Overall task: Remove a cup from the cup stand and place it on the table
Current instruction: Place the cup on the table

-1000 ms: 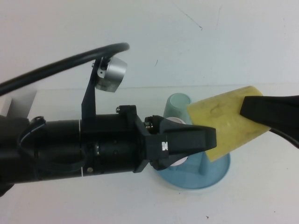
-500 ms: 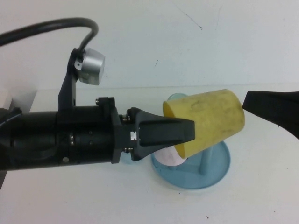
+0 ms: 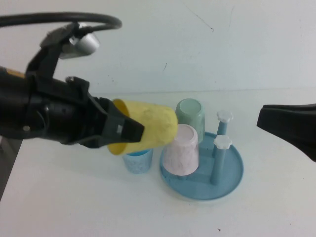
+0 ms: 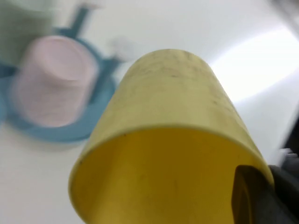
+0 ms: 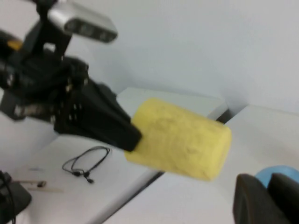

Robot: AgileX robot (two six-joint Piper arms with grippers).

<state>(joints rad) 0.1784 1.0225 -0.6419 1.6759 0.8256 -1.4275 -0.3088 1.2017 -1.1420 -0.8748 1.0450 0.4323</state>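
My left gripper [image 3: 129, 131] is shut on the rim of the yellow cup [image 3: 148, 128], one finger inside and one outside, and holds it on its side in the air left of the cup stand [image 3: 232, 173]. The left wrist view shows the cup [image 4: 168, 116] close up with a finger [image 4: 250, 196] inside the rim. The right wrist view shows the same cup [image 5: 180, 140] in the left gripper [image 5: 117, 128]. My right gripper [image 3: 261, 118] hovers at the right edge, shut and empty, clear of the cup; its fingers show in its wrist view [image 5: 271, 182].
A white-pink speckled cup [image 3: 180, 150] and a pale green cup [image 3: 190, 114] stand upside down on the stand, beside two pegs with white caps [image 3: 222, 143]. A small light blue cup [image 3: 137, 160] stands on the white table [image 3: 74, 207] under the yellow cup.
My left gripper has pulled back to the left with the yellow cup, away from the stand. The right gripper let go of the cup's base and stays at the right edge.
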